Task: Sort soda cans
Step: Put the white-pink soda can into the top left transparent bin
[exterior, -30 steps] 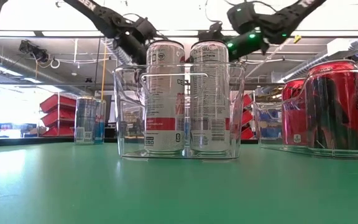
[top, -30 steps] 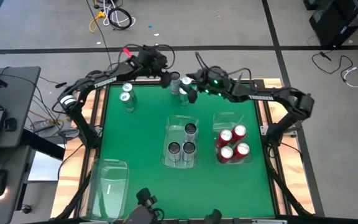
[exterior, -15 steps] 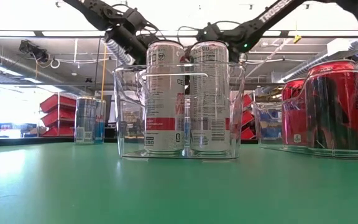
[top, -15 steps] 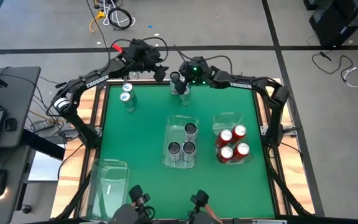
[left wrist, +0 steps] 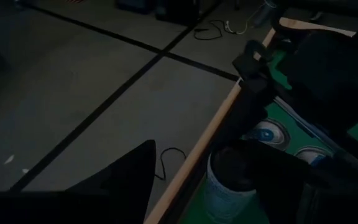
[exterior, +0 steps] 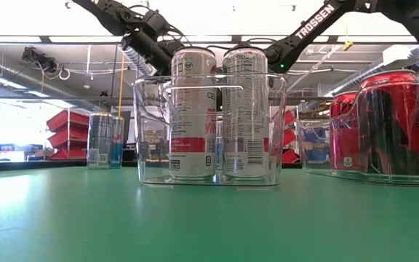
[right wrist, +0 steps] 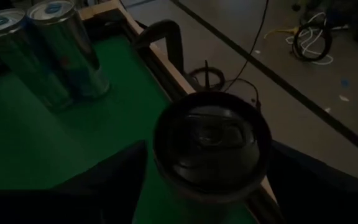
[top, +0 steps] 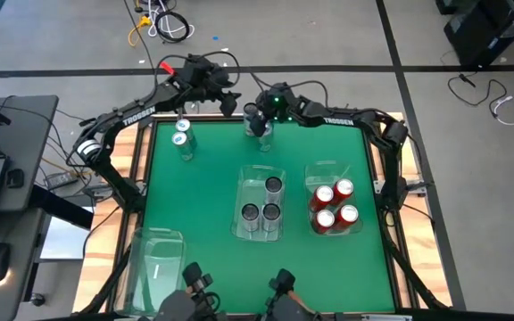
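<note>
so my right gripper [right wrist: 207,205] has its jaws spread either side of the upright dark can [right wrist: 211,144] at the desk's [top: 203,187] far edge, behind the middle bin [top: 261,209], while the left gripper [top: 226,98] sits just beside it, jaws wide apart too.

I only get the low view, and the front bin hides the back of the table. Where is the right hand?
Observer: The right hand is at the far edge, mid-table, at a loose dark can.
Operator: I see one can at the far left. Only one?
Observer: No, two teal-topped cans stand there side by side.
Operator: The front bin shows two cans.
Observer: That middle bin holds three dark cans; one is behind the pair.
</note>
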Motion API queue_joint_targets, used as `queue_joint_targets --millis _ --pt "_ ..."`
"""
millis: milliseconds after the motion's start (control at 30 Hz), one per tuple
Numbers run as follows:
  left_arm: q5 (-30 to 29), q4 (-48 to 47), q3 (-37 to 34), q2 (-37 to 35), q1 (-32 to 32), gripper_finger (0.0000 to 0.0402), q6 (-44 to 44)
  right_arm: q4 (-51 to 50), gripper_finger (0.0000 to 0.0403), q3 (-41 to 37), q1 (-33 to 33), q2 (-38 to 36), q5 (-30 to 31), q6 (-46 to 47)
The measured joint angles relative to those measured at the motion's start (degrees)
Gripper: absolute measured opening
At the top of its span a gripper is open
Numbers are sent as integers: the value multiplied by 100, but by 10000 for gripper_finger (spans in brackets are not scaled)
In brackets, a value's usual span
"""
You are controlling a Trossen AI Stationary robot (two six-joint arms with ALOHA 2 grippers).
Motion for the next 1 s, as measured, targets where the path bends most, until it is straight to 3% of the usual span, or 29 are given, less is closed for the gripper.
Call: queue_joint_targets --millis 233,467,667,867,1000 --pt "-44 106 -2 0 91 252 -37 67 221 -2 -23 0 -225 -90" --pt "-77 110 -4 -243 114 252 -35 133 221 -10 -22 -100 -234 8" --pt "-122 187 -4 -766 140 252 -13 -203 221 249 74 -689 -228 32" --pt "-125 253 -4 -1173 140 252 -7 -1041 221 282 593 -1610 -221 19" --pt "-127 233 -4 -1293 140 252 -19 -1721 221 282 1213 -2111 119 6"
